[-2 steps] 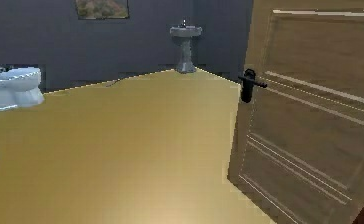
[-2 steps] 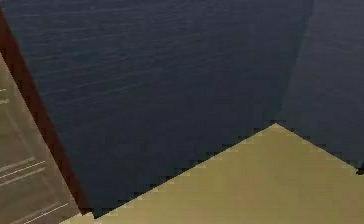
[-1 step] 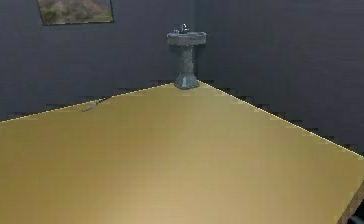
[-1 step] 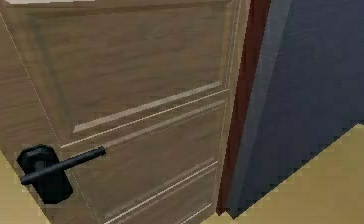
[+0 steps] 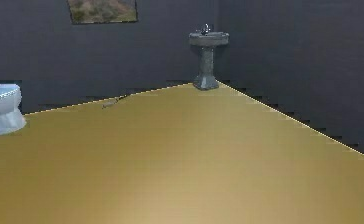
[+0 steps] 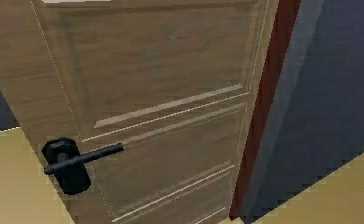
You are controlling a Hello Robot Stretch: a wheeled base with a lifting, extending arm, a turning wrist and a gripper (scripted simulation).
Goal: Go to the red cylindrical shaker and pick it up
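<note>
Gripper first: I cannot tell whether mine is released, clenched or grasping anything, and with no fix on it I place things by view instead.

Closest to where my arm reaches, in the arm side view, stands a brown wooden panelled door [image 6: 160,90] that takes up most of the view. A black metal lever handle [image 6: 85,160] sits low on the door toward the view's left, mounted on a black backplate, its lever pointing toward the view's right. Along the door's right edge runs a dark red-brown door frame [image 6: 265,110], and past that a dark blue-grey wall [image 6: 330,90]. Strips of yellowish floor [image 6: 10,180] show at the bottom corners.

Farther off, in the forward view, a wide ochre floor [image 5: 180,150] stretches to a corner of dark grey walls [image 5: 50,50]. In that corner stands a grey stone pedestal sink [image 5: 207,55] with a small tap on top — upright, its base on the floor. At the view's left edge is a white ceramic toilet [image 5: 4,105], partly cut off, and at the top edge hangs a dark-framed picture [image 5: 102,9] on the wall.

As for the red cylindrical shaker — I cannot tell where it is.
</note>
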